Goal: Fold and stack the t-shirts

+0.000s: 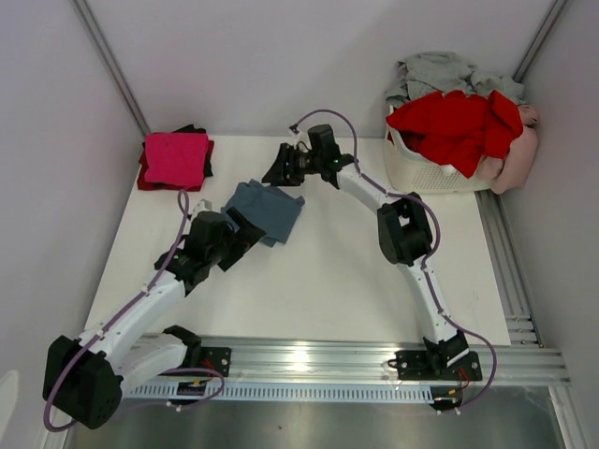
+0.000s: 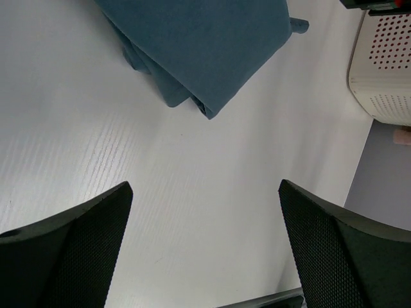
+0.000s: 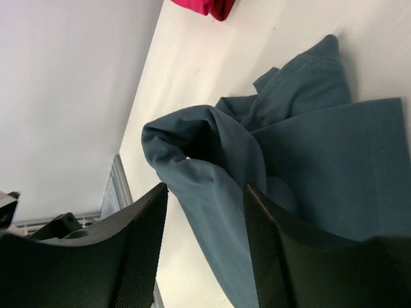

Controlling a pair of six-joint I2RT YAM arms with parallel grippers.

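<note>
T-shirt [image 1: 265,210]: blue-grey, folded, flat on the counter [image 1: 328,271], left of centre in the overhead view.
Left tool [image 2: 205,186]: fingers wide apart, gripping nothing, over bare counter at the shirt's lower-left corner.
Right tool [image 3: 205,187]: fingers apart, over the shirt's bunched upper edge.
Magenta t-shirt [image 1: 176,155]: folded, topping a small pile, upper left.
Basket [image 1: 412,164]: upper right, heaped with red t-shirt [image 1: 454,126], grey t-shirt [image 1: 440,70], pale pink t-shirt [image 1: 519,154].
</note>
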